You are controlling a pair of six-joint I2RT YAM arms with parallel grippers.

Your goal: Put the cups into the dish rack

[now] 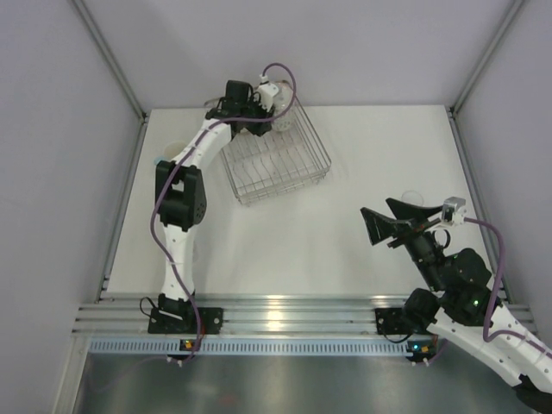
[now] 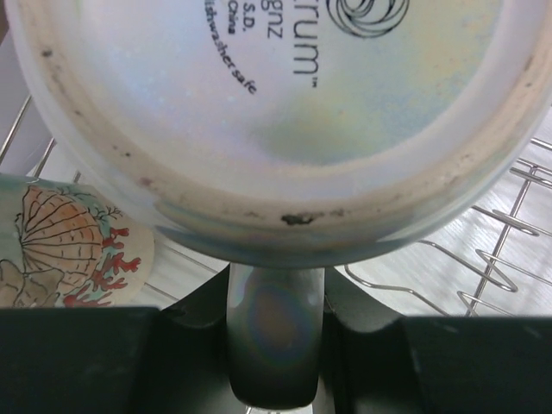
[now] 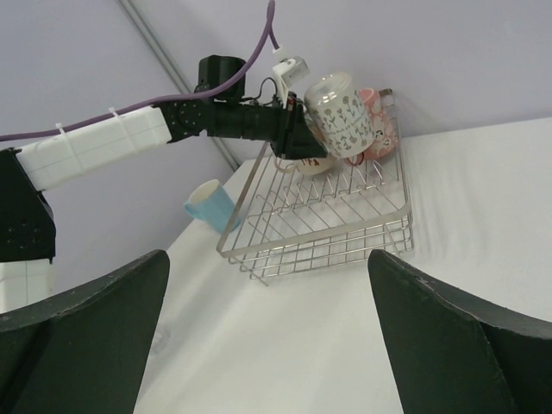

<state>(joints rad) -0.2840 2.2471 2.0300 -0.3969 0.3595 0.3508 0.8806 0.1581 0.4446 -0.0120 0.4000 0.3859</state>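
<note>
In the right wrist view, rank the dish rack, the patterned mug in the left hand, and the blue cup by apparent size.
1. Dish rack, clearly largest.
2. Patterned mug.
3. Blue cup, somewhat smaller than the mug; the cup looks farther away, so nearness skews this.
</note>
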